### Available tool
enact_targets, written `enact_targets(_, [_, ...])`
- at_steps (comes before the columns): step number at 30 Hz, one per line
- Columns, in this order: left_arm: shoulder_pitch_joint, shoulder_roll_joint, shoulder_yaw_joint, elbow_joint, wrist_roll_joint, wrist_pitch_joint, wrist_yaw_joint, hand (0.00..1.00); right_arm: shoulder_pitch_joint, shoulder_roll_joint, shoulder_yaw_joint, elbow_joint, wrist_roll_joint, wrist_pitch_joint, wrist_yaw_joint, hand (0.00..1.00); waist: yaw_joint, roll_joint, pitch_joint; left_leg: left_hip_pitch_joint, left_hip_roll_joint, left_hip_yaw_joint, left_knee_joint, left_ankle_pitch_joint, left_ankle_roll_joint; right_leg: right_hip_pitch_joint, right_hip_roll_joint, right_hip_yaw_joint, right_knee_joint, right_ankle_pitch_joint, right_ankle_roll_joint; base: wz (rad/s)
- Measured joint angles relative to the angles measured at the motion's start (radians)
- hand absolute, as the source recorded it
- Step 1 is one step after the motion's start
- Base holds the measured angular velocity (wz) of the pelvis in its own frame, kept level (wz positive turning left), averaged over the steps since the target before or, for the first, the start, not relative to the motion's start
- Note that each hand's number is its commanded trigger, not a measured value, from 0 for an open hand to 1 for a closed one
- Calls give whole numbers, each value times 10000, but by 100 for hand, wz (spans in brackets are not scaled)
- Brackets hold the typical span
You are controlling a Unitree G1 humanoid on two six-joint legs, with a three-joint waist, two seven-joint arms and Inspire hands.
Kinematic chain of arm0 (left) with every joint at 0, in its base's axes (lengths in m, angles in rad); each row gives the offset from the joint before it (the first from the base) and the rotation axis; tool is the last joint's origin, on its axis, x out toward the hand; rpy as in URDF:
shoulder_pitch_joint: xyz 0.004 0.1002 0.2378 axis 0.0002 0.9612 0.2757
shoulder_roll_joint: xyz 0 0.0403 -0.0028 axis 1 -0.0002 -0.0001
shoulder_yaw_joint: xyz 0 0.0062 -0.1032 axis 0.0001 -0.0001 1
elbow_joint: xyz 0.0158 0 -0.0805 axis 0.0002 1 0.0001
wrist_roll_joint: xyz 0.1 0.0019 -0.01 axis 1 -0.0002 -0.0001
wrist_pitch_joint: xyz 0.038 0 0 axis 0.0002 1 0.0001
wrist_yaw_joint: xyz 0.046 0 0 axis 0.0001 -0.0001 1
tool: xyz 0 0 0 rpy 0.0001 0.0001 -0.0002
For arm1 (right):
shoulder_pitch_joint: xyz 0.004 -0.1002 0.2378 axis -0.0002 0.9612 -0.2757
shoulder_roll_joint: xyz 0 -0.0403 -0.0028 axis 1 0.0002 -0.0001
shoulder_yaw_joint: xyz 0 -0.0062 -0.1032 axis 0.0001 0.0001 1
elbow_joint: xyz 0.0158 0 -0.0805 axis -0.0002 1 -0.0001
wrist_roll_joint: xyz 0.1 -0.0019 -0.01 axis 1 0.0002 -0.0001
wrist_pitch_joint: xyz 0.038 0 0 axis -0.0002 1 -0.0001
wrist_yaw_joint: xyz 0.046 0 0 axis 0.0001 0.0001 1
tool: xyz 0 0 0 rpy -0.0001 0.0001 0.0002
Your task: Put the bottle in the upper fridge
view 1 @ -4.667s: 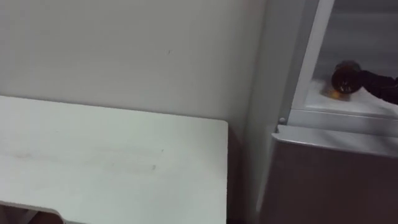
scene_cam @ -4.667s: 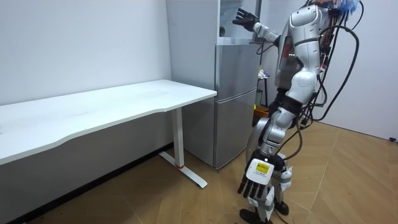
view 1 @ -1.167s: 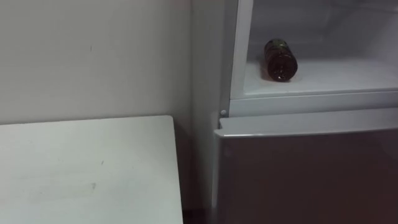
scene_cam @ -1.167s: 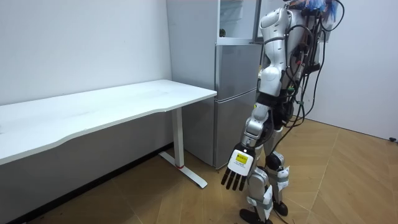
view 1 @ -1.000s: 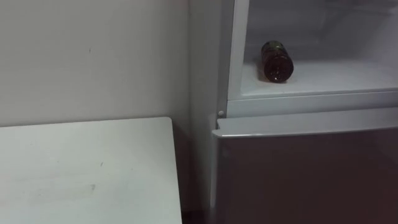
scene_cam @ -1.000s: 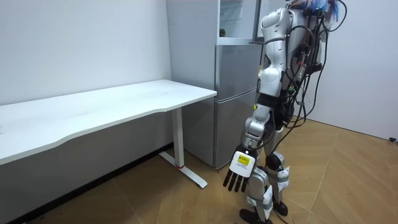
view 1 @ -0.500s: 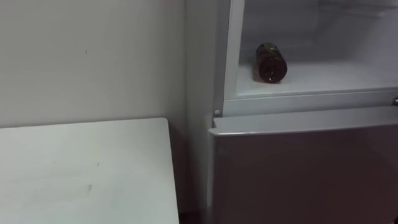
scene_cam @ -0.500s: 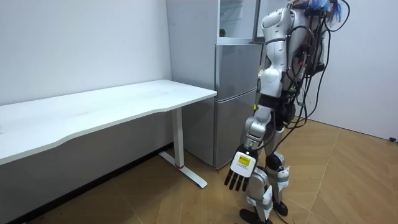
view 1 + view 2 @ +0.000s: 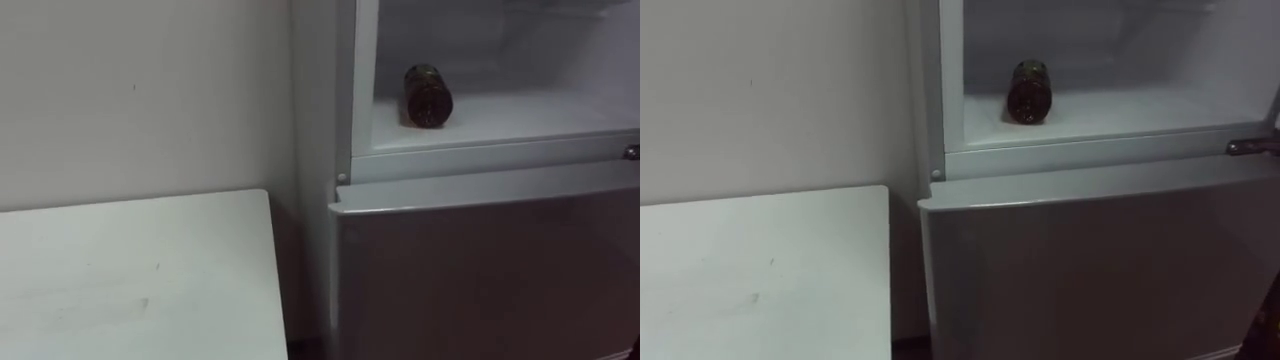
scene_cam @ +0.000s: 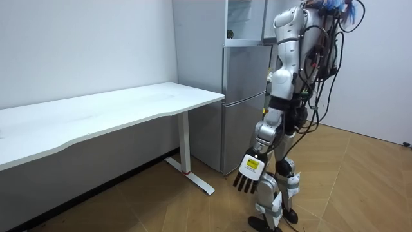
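Note:
A dark brown bottle (image 9: 427, 96) (image 9: 1027, 92) lies on its side on the white shelf (image 9: 520, 112) of the upper fridge compartment, with nothing touching it. That compartment stands open. I stand close in front of the fridge (image 10: 243, 103). My left hand (image 10: 250, 174) hangs low beside my leg, fingers straight, holding nothing.
The grey lower fridge door (image 9: 480, 270) is closed, and a small metal hinge (image 9: 1252, 146) sticks out at its upper right. A white desk (image 9: 130, 280) (image 10: 109, 113) stands left of the fridge against the wall. Wooden floor (image 10: 360, 187) lies open behind me.
My right hand, at the bottle inside the fridge 4.7 s ago, has drawn back out of sight. The bottle stays on the shelf. The eye views have shifted; my left hand swung slightly.

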Motion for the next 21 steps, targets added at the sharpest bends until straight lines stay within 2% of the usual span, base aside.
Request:
enact_targets(4, [-168, 15, -190, 189, -4, 12, -9, 0, 23, -11, 921, -160, -943, 3, 1071, 0, 384, -32, -15, 50, 58, -78, 0, 3, -7, 89, 8, -67, -73, 8, -11, 5])
enact_targets(9, [-298, 119, -324, 398, 16, 135, -14, 0, -62, -32, 1335, -180, -1431, 8, 1782, 0, 694, -165, -35, 27, 54, -227, 0, 3, -9, 219, 14, -237, -292, 62, -4, 10])
enact_targets(14, [-469, 219, -673, 636, 16, 234, -124, 0, -432, -128, 1508, -406, -2263, -9, 2884, 0, 697, -160, -12, 3, 65, -329, -11, -6, -21, 344, 23, -419, -423, 115, -11, 8])
enact_targets(16, [-544, 226, -762, 684, 7, 234, -176, 0, -666, -407, 1837, -475, -2616, -121, 3383, 0, 712, -86, -29, 14, 87, -329, -44, -13, -34, 356, 25, -517, -405, 122, -21, 0])
enact_targets(21, [-556, 234, -765, 702, 8, 316, -389, 0, -825, -534, 2165, -572, -3315, -145, 4257, 0, 844, -64, -35, 41, 135, -381, -120, -40, -77, 508, 36, -799, -397, 130, -29, 3])
